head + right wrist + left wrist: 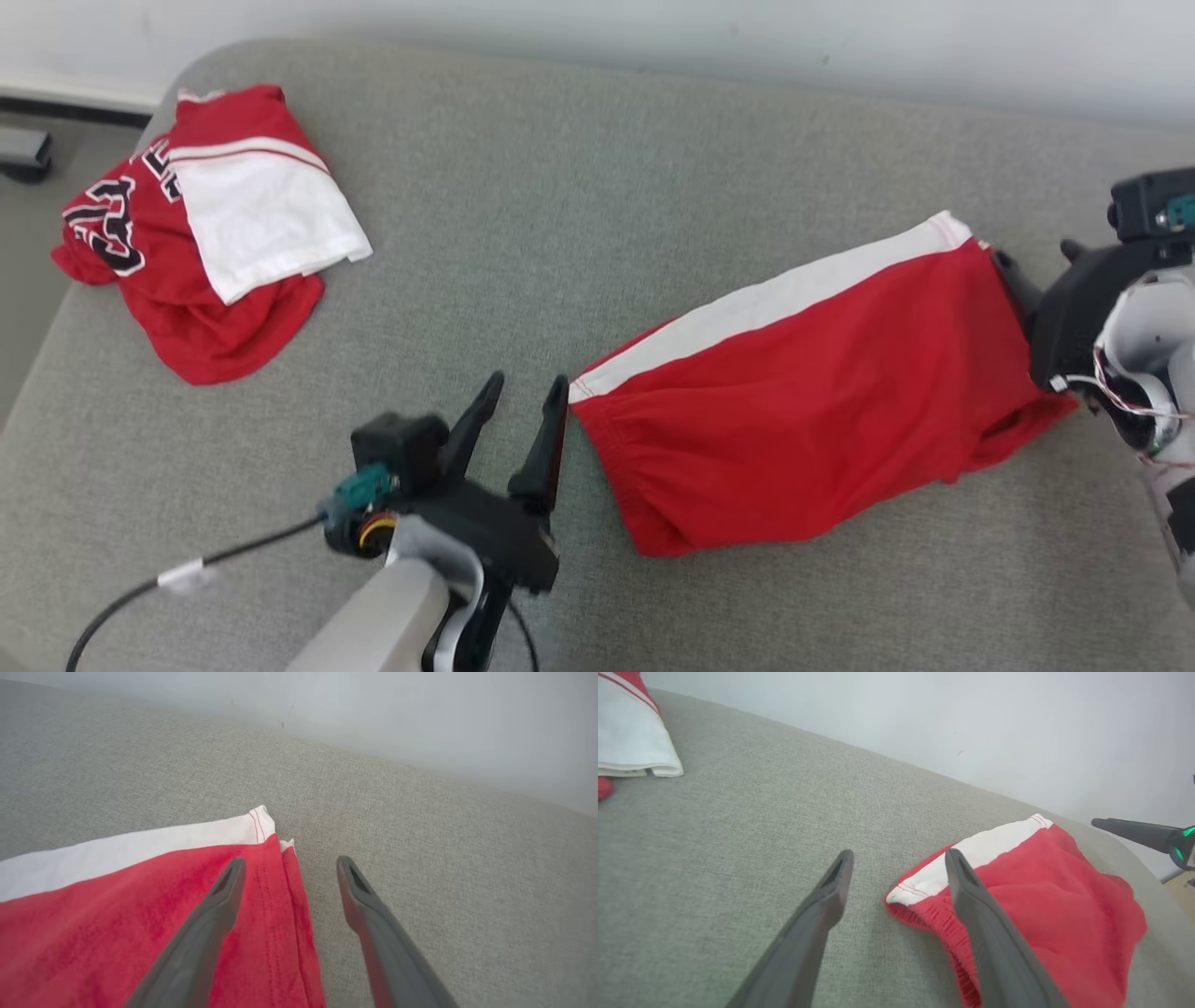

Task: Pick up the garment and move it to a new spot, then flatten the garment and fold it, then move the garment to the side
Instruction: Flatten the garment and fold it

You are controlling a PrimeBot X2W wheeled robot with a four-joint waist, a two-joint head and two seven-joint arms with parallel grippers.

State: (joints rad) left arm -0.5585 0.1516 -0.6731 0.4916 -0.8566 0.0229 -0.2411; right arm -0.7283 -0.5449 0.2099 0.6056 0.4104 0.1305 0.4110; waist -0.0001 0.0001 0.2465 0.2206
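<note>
Since the red shorts [812, 411] lie on the grey cushion [579, 205] with their long axis running from arm to arm, the left tool [527, 381] stands open just beside the waistband end and the right tool [293, 860] open over the hem corner, neither holding cloth.

A plain indoor room is suggested: a grey fabric-covered surface [560, 233] with rounded corners is set against a bare pale wall [653, 37], a dark skirting strip [65, 110] is seen upper left; home or lab cannot be told
</note>
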